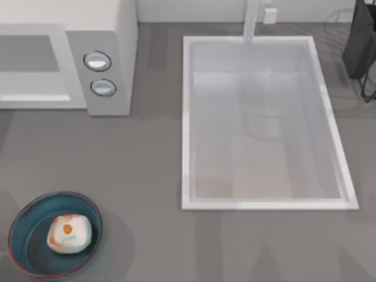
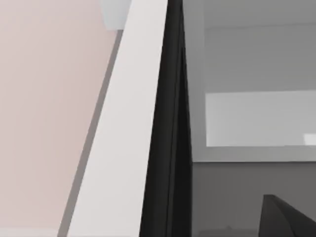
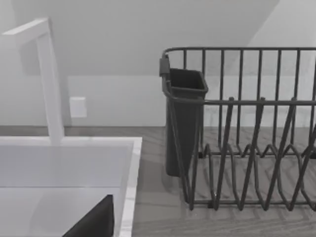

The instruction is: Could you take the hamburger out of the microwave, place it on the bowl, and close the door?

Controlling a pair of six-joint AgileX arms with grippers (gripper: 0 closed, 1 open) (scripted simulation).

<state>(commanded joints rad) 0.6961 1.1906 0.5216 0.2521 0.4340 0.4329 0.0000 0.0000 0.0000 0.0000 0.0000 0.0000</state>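
Observation:
The hamburger [image 1: 69,233], a pale lump with an orange spot, lies inside the dark teal bowl [image 1: 22,218] at the table's front left. The white microwave [image 1: 120,35] stands at the back left, its grey panel with two knobs [image 1: 97,61] facing forward. The door [image 1: 29,67] stands open, leaving the microwave's inside in view. In the left wrist view a dark corner of my left gripper [image 2: 289,219] shows close beside a white panel with a black edge [image 2: 123,148]. Over the sink's corner, the right wrist view catches a dark corner of my right gripper [image 3: 94,222].
A white sink basin [image 1: 187,117] with a faucet [image 1: 251,20] takes up the middle and right of the table. A dark wire dish rack [image 3: 247,148] with a cutlery holder [image 3: 185,123] stands at the back right [image 1: 361,47]. Grey countertop lies between bowl and sink.

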